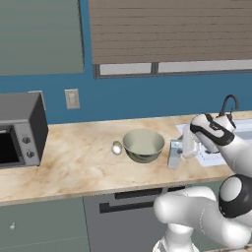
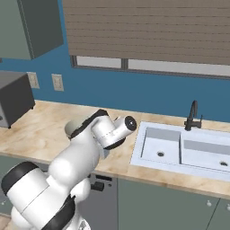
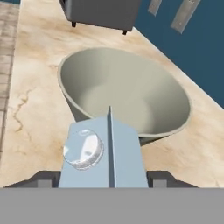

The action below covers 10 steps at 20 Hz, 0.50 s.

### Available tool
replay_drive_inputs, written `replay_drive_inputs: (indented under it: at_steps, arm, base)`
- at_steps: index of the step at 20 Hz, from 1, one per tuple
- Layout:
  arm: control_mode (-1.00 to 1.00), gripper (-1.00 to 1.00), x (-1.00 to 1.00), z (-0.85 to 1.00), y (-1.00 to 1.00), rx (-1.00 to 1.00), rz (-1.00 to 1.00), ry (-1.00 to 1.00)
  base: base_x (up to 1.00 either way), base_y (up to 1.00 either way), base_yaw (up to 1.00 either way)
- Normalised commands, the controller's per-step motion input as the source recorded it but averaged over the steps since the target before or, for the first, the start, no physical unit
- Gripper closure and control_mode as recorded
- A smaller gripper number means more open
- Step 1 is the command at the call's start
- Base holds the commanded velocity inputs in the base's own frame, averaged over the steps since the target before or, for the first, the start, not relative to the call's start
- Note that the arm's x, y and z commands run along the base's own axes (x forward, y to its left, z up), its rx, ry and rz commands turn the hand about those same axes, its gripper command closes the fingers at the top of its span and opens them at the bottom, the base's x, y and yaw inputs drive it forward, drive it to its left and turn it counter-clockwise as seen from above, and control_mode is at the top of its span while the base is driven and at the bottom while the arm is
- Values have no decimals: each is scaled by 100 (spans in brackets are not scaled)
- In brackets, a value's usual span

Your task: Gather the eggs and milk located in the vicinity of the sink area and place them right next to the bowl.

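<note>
- Now, the milk point(image 1: 174, 153) stands upright on the worktop just beside the bowl point(image 1: 143, 145), on the bowl's sink-facing side; I judge that half of the job is as good as done.
- In the hand view the carton's peaked top and clear cap sit right between my two finger tips, with the bowl directly beyond it.
- My gripper point(image 1: 183, 147) is down at the carton. The fingers flank it on both sides, but I cannot tell whether the pads touch its sides or stand just off them, so I won't call it held or released.
- The eggs lie on the worktop just beside the bowl on the side toward the microwave point(image 1: 19, 130), so those items look placed too. I see two eggs and cannot say if more are wanted.
- The sink point(image 2: 182, 150) is set into the worktop's far right end; both basins look bare apart from the drain holes, with the faucet point(image 2: 192, 115) behind them.
- What I reckon is left: get the fingers clear of the carton without tipping it, then lift away.
</note>
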Motion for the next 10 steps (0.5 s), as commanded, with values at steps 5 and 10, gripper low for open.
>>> replay_drive_inputs:
  at_steps: [5,10]
  arm:
    - [-100,-100,-21,5,0,0,6,-10]
    - [-100,-100,-22,34,0,0,8,-9]
  base:
    - [0,0,0]
    - [0,0,0]
